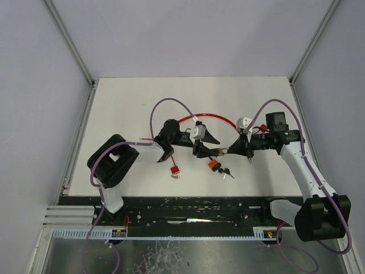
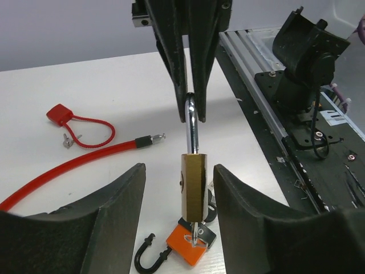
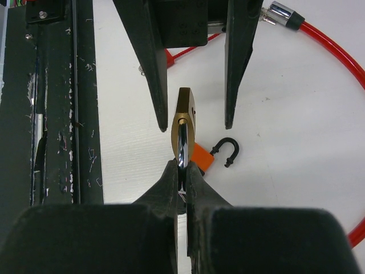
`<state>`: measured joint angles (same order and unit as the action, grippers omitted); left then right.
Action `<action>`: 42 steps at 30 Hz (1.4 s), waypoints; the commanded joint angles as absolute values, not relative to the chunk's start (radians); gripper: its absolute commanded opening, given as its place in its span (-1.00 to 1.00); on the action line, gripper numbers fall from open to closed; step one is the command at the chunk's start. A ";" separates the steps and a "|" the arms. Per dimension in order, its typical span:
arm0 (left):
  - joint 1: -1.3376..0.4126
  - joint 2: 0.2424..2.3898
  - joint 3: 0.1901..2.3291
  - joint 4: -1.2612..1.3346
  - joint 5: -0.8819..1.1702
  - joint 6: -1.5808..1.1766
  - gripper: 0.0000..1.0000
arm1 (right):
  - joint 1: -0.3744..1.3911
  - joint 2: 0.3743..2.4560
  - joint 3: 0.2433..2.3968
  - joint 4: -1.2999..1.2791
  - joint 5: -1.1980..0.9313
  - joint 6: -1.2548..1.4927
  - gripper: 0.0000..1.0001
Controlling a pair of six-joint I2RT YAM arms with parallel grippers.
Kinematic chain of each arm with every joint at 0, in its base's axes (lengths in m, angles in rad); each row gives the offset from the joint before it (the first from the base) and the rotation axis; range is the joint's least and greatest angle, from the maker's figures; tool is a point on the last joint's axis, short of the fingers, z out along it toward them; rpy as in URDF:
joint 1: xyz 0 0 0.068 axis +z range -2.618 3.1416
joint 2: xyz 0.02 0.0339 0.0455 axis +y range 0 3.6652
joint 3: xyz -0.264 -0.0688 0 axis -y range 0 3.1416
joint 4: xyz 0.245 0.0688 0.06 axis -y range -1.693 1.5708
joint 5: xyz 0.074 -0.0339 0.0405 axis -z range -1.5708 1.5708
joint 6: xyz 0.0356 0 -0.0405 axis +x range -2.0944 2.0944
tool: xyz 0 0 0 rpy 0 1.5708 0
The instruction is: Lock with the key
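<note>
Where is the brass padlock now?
The padlock is mid-table in the top view, held by its shackle in the right gripper, between the left gripper's open fingers.

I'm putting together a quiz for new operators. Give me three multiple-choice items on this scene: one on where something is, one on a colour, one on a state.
1. Where is the brass padlock?
A) flat on the table
B) held up by its shackle
C) in a box

2. What colour is the thick cable?
A) red
B) blue
C) green

3. How does the left gripper stand?
A) shut on a key
B) shut on a rag
C) open

Answers:
1 B: the right gripper pinches the shackle and the brass body hangs from it.
2 A: the cable on the table is plainly red.
3 C: its fingers stand on either side of the brass body with gaps showing.
</note>
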<state>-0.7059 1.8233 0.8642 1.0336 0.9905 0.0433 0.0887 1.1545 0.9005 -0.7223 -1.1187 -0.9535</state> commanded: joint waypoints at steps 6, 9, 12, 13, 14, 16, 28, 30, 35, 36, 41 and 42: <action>-0.712 1.852 0.885 1.075 1.061 0.028 -0.19 | 0.084 1.124 0.942 -0.703 -1.187 -0.947 -1.00; -0.719 1.855 0.905 1.007 1.063 0.065 -0.19 | 0.085 1.126 0.943 -0.704 -1.186 -0.946 -1.00; -0.728 1.858 0.921 0.953 1.055 0.099 -0.19 | 0.085 1.126 0.939 -0.701 -1.186 -0.944 -1.00; -0.731 1.860 0.925 0.944 1.054 0.102 -0.20 | 0.084 1.127 0.938 -0.700 -1.186 -0.944 -1.00; -0.732 1.863 0.928 0.941 1.053 0.105 -0.20 | 0.085 1.128 0.939 -0.700 -1.186 -0.943 -1.00; -0.737 1.867 0.932 0.939 1.052 0.106 -0.24 | 0.086 1.130 0.937 -0.698 -1.187 -0.943 -1.00; -0.741 1.864 0.946 0.883 1.048 0.143 -0.55 | 0.086 1.134 0.932 -0.696 -1.187 -0.944 -1.00; -0.741 1.864 0.948 0.884 1.053 0.143 -0.72 | 0.085 1.135 0.930 -0.695 -1.187 -0.946 -1.00; -0.742 1.851 0.934 0.902 1.055 0.146 -1.00 | 0.087 1.139 0.918 -0.688 -1.188 -0.948 -1.00; -0.741 1.847 0.928 0.915 1.053 0.144 -1.00 | 0.089 1.142 0.915 -0.684 -1.191 -0.947 -1.00; -0.741 1.845 0.902 1.019 1.039 0.083 -1.00 | 0.126 1.162 0.887 -0.629 -1.166 -0.922 -1.00; -0.742 1.843 0.897 1.031 1.036 0.076 -1.00 | 0.133 1.166 0.882 -0.617 -1.158 -0.916 -1.00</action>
<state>-0.7387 1.8599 0.9131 0.9047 1.0332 0.1139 0.1005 1.1549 0.8925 -0.6968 -1.1191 -0.9474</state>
